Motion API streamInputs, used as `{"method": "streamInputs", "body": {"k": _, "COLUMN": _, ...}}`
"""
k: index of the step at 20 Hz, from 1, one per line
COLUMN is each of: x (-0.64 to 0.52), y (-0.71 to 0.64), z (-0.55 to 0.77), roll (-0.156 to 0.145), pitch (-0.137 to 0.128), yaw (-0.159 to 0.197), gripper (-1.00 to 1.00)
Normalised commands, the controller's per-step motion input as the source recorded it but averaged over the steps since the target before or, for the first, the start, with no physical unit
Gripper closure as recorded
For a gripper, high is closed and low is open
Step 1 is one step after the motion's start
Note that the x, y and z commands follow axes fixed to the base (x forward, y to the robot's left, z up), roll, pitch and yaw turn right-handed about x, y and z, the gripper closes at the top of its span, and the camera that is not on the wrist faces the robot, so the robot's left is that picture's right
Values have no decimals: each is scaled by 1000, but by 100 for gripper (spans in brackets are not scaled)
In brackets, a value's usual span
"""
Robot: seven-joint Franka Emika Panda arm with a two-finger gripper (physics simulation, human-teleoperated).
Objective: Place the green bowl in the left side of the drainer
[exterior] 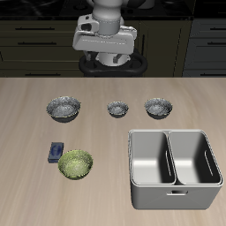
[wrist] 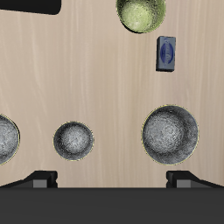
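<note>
Yellow-green, the green bowl (exterior: 75,164) sits on the wooden surface (exterior: 26,124) near the front edge, beside the drainer (exterior: 174,167), a small blue object (exterior: 56,151) close to it. Behind the drainer: three grey bowls (exterior: 117,109). Jaws hover farther back, spread wide, holding nothing.

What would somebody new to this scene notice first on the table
The large grey metal two-compartment drainer at the table's front edge dominates, both its deep compartments bare. Next comes the round yellow-green bowl, also near the front edge and apart from the drainer, with a small dark blue rectangular object just beside it. Farther back, three grey speckled metallic bowls stand in a row, below the robot's gripper, which hangs high and holds nothing.
</note>
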Motion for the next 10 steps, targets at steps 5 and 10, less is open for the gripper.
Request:
{"method": "streamInputs", "body": {"k": 5, "x": 224, "y": -275, "z": 93, "roll": 1, "pitch": -3, "yaw": -2, "gripper": -100}}
{"method": "streamInputs", "body": {"k": 10, "x": 314, "y": -333, "z": 59, "roll": -26, "pitch": 9, "yaw": 13, "gripper": -100}}
